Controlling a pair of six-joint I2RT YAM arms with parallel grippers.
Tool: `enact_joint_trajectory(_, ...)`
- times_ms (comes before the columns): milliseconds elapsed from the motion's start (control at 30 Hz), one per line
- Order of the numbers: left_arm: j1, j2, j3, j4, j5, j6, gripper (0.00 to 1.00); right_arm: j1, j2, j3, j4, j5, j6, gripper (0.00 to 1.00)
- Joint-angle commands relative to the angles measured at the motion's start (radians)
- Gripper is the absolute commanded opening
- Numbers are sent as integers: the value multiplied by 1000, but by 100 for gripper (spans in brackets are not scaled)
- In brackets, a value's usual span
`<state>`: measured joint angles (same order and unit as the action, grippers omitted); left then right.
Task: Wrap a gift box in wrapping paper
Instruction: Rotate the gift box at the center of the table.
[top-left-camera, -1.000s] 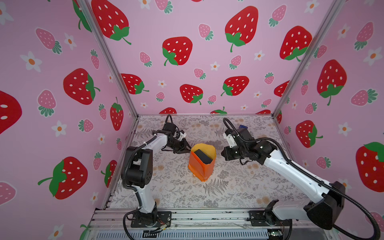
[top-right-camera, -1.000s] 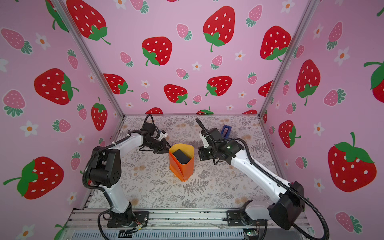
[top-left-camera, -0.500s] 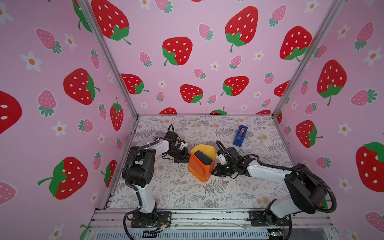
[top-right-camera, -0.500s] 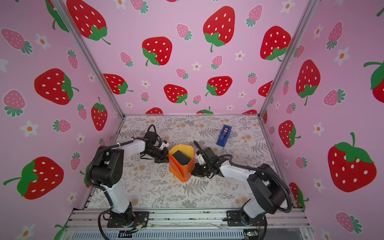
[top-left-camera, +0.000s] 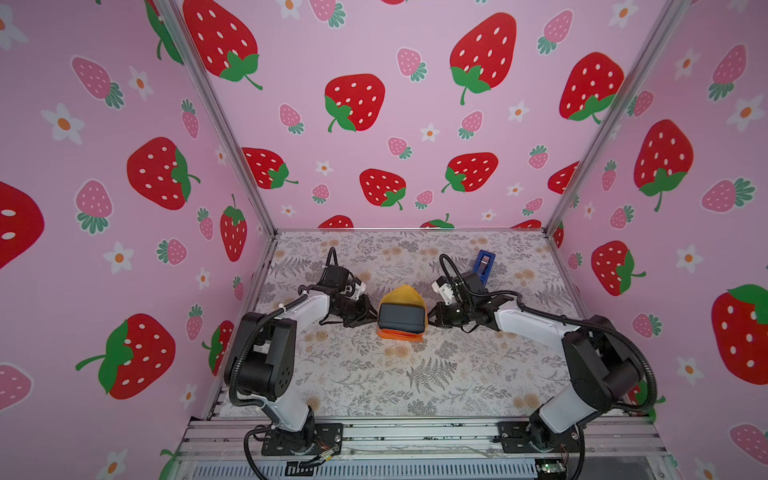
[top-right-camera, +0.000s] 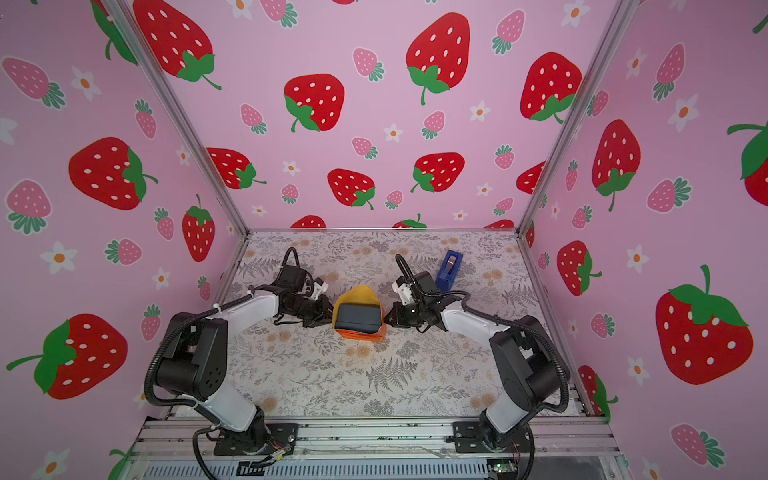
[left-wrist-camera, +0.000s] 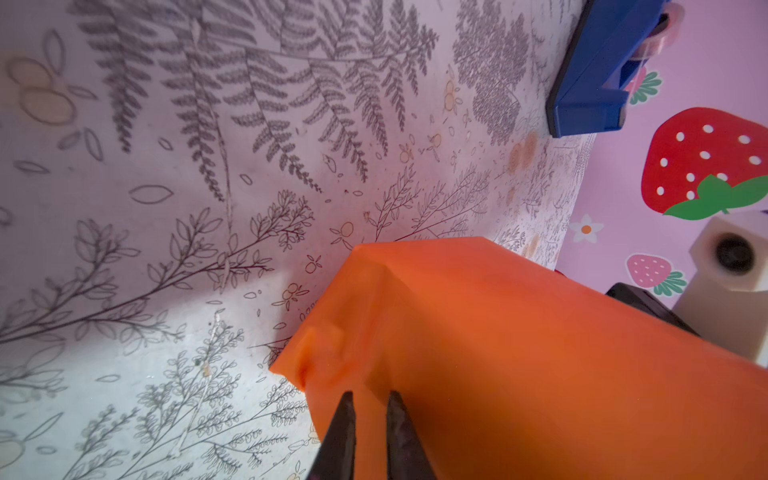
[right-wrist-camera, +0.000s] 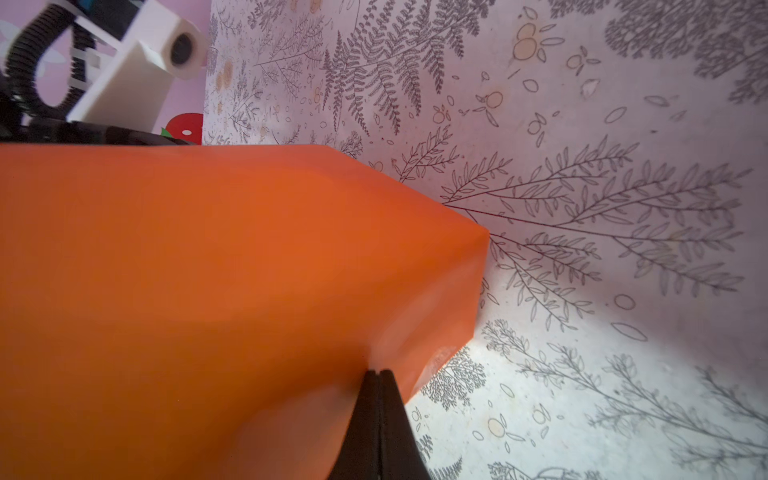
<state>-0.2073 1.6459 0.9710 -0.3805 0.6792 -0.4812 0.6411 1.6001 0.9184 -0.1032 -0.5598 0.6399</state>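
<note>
The black gift box (top-left-camera: 401, 318) (top-right-camera: 357, 318) stands mid-table inside the wrapping paper (top-left-camera: 402, 296) (top-right-camera: 358, 294). The paper's dull yellow flap rises behind the box and its glossy orange side faces outward (left-wrist-camera: 519, 353) (right-wrist-camera: 187, 270). My left gripper (top-left-camera: 372, 319) (top-right-camera: 329, 319) (left-wrist-camera: 371, 395) is at the package's left side, its fingers a narrow gap apart with the tips against the orange paper. My right gripper (top-left-camera: 431, 318) (top-right-camera: 386, 319) (right-wrist-camera: 376, 371) is shut, and its joined tips press the paper on the right side. The box's front face shows uncovered in both top views.
A blue tape dispenser (top-left-camera: 483, 264) (top-right-camera: 449, 270) (left-wrist-camera: 602, 70) stands behind my right arm near the back right. The grey floral table covering (top-left-camera: 415, 374) spreads all around. Pink strawberry walls close in three sides, and a metal rail (top-left-camera: 415, 432) runs along the front edge.
My right gripper came down from beside the tape dispenser to the package's right side. The package has turned square to the front. My left gripper stayed at its left side.
</note>
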Motion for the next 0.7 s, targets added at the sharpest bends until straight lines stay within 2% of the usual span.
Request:
enact_joint_trajectory(0,9,-62,-17,-8,-91,12,23,-39,-58,-32,-33,40,-49,11)
enact_joint_trajectory(100,38,-84,-15,-6,-86,33,26,-62,-56,-36,-31,31,-74,15)
enact_joint_trajectory(233,73,-92,0,-1,-19,56,28,-68,-45,-35,-19,20,-93,18)
enact_joint_trajectory(367,99,-120,-17,49,10,53,33,-68,-42,-51,36,7,-97,21)
enact_joint_trajectory(433,115,-148,-41,109,15,34,35,-68,-45,-69,88,11,-106,26)
enact_joint_trajectory(667,138,-211,-70,266,102,8,59,-68,-81,-105,164,64,-122,31)
